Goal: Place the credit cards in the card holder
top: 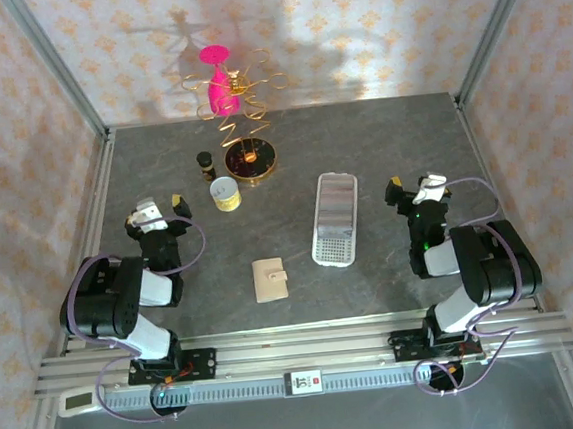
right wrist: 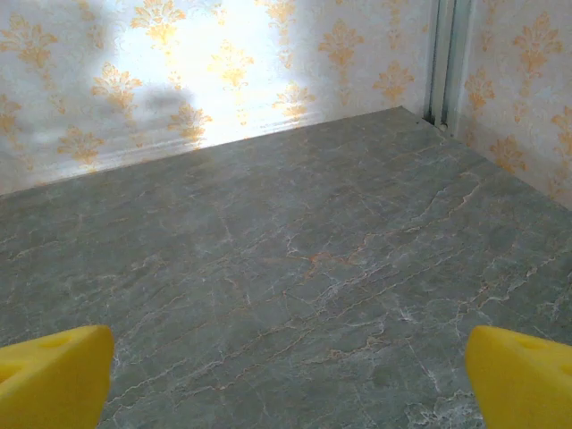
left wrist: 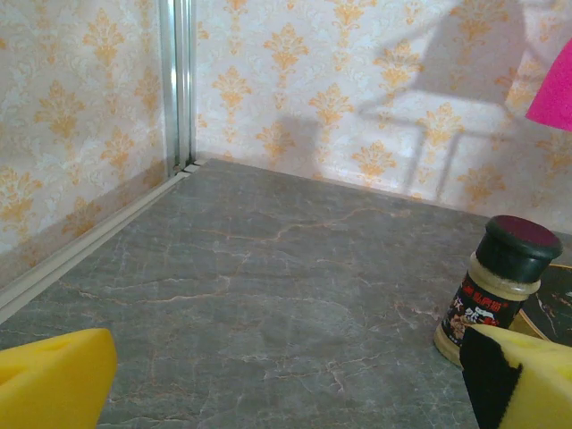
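A long white tray with a dotted base lies right of the table's middle. Its far half looks pale blue-grey, as if flat credit cards (top: 335,196) lie there; I cannot make out their edges. My left gripper (top: 161,205) hovers at the left, open, with bare table between its yellow fingers (left wrist: 54,380). My right gripper (top: 415,187) hovers to the right of the tray, also open, and its yellow fingers (right wrist: 523,380) frame bare table. Both grippers stand well apart from the tray.
The card holder, a beige snap-tab wallet (top: 269,279), lies near the front middle. At the back left stand a small dark-capped jar (top: 205,165), a white cup (top: 224,193), and a gold wire rack with a round black-and-gold base (top: 251,158) and a pink goblet (top: 219,80) on it. The jar (left wrist: 496,286) stands close to my left gripper.
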### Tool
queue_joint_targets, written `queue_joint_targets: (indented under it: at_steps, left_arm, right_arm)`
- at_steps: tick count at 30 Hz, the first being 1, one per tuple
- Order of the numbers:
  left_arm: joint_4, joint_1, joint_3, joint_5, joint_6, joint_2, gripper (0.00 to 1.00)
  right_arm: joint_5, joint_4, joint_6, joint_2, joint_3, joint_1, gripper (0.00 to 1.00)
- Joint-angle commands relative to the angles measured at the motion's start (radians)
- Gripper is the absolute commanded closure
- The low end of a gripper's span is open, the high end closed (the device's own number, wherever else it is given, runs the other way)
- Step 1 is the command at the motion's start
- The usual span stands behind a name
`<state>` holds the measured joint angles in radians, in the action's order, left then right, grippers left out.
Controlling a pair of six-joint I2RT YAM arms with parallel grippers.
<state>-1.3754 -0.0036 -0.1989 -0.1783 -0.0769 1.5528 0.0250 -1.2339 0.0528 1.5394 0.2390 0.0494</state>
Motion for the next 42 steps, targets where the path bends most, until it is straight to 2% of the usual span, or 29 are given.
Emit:
queue_joint_targets:
  at_steps: [1,5,10,30,33,34,36,37,40,42]
  left_arm:
    - [0.005,0.011,0.012,0.02,0.014,-0.019,0.01]
    - [0.012,0.009,0.007,0.019,0.015,-0.019,0.01]
    - [0.052,0.008,-0.014,0.1,0.046,-0.017,0.01]
    - [0.049,0.01,-0.013,0.1,0.047,-0.017,0.01]
    - [0.035,0.006,0.011,0.097,0.048,-0.067,0.01]
    - [0.068,0.001,0.011,0.086,0.051,-0.114,0.01]
    - [0.255,-0.017,-0.017,0.029,0.041,-0.263,0.01]
    - [0.359,-0.018,-0.043,-0.006,-0.005,-0.33,0.01]
    - [0.669,-0.014,-0.13,-0.068,-0.285,-0.511,0.01]
    - [0.822,-0.01,-0.147,-0.03,-0.496,-0.585,0.01]
  right_arm:
    - [-0.011,-0.006,-0.008,-0.017,-0.009,-0.006,0.0]
    - [-0.01,-0.006,-0.008,-0.017,-0.008,-0.006,0.0]
    - [-0.011,-0.006,-0.008,-0.017,-0.009,-0.006,0.0]
    - [-0.01,-0.012,-0.007,-0.021,-0.014,-0.006,0.0]
    - [-0.004,0.021,-0.005,-0.069,-0.015,-0.004,0.0]
    - [0.005,0.065,-0.005,-0.11,-0.01,0.002,0.0]
    - [0.025,0.298,-0.053,-0.247,0.047,0.006,0.0]
    - [0.034,0.399,-0.092,-0.295,0.082,0.005,0.0]
    - [0.06,0.608,-0.221,-0.384,0.161,0.004,0.0]
    - [0.218,0.833,-0.439,-0.408,0.232,0.003,0.0]
